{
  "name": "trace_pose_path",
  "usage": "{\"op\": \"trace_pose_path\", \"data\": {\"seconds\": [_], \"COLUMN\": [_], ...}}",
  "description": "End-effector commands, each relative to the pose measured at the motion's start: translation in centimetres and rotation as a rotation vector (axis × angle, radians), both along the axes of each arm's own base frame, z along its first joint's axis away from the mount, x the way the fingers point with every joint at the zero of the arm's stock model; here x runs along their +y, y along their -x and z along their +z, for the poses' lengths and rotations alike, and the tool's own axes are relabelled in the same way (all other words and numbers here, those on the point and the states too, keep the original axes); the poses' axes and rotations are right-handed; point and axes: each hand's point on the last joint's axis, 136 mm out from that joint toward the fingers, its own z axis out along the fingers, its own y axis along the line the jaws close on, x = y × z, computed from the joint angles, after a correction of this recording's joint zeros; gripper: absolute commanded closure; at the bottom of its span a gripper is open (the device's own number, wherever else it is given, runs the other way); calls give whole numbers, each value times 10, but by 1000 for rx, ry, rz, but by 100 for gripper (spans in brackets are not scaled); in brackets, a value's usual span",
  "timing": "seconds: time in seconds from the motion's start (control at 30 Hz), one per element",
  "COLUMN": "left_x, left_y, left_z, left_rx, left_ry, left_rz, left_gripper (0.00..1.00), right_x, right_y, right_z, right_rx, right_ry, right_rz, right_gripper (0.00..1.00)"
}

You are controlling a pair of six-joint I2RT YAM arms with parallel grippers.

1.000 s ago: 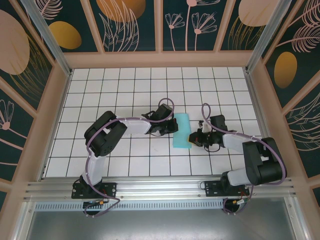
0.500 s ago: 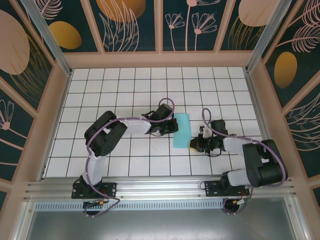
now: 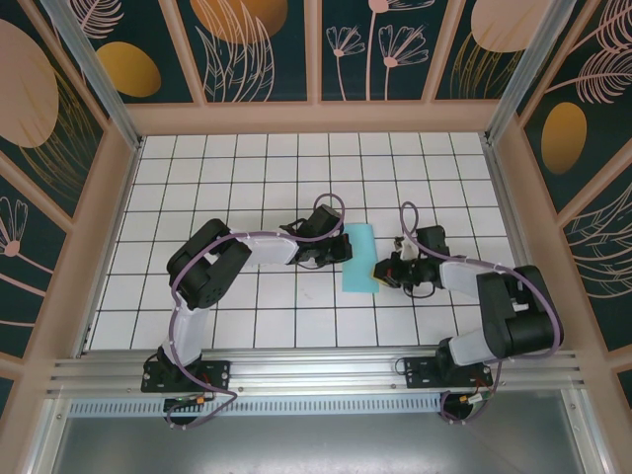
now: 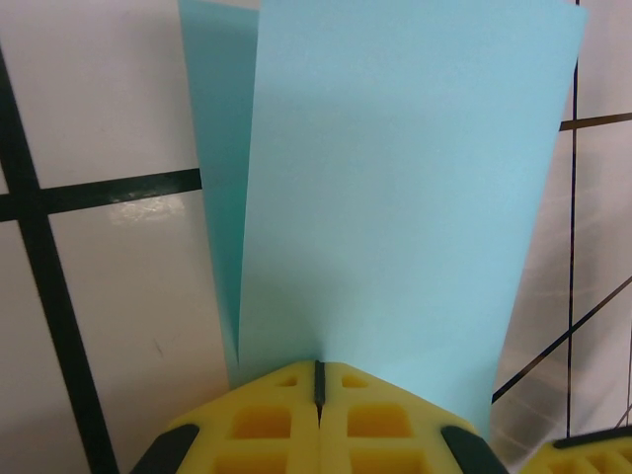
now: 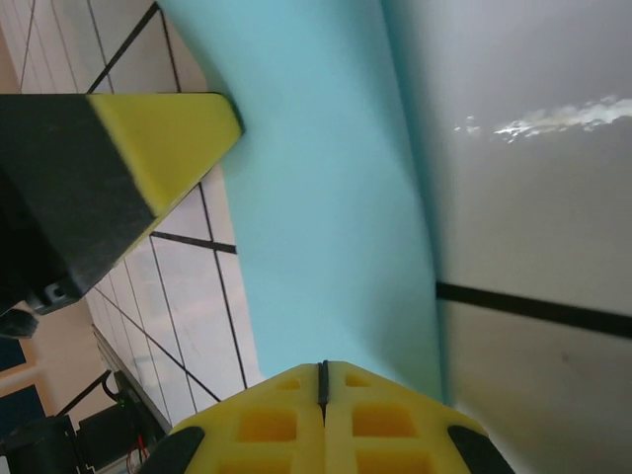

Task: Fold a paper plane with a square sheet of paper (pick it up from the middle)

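Over the table (image 3: 247,168), top cam: the sheet of paper (image 3: 358,257) is lying mid-grid as a half-width strip, i.e. one fold in and no nose yet. Its long axis is running far-to-near, w/ the near end leaning slightly right. The left gripper (image 3: 343,247) is sitting at its left long edge. The right gripper (image 3: 381,274) is at the right edge, nearer the bottom corner.

Left wrist cam: the left gripper (image 4: 318,390) is showing jaws clenched flat together, tips meeting the sheet's (image 4: 395,197) near edge. Two layers are showing, and the upper one isn't sitting flush on the left. Can't tell if a layer is being pinched or only pressed.

Right wrist cam: the right gripper (image 5: 322,380) is likewise clenched, tips at the sheet (image 5: 326,217). A pad (image 5: 168,133) of the left gripper is resting on the opposite edge.

Judging by this, the step is setting the centre crease. Doing it well probably means:
- getting the edges lined up first
- one tip pinning while the other is sweeping along the fold
- going slowly, since thin paper is prone to skidding or buckling
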Motion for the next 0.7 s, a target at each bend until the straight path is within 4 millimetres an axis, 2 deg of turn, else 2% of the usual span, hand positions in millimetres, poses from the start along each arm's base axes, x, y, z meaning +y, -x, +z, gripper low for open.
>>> {"op": "trace_pose_path", "data": {"seconds": [0.0,0.07,0.17,0.37,0.43,0.53,0.67], "left_x": [17,17,18,20,19,20,20], "left_y": [17,17,18,18,18,18,19], "left_z": [-38,-38,-40,-41,-41,-42,-42], "left_rx": [77,76,80,81,80,83,82], "left_ry": [-111,-112,-115,-129,-129,-132,-136], "left_rz": [-20,-20,-22,-20,-22,-24,-27], "left_gripper": [100,100,100,100,100,100,100], "right_x": [-6,-10,-11,-3,-2,-5,-17], "right_y": [11,19,19,-22,-33,-45,-44], "right_z": [-19,-30,-31,14,20,13,-11], "right_rx": [43,76,84,-49,-77,-71,-19], "right_ry": [22,38,35,-7,-13,-11,42], "right_rz": [-9,-17,-18,-16,-17,-23,-51], "right_gripper": [98,98,98,98,98,99,99]}}
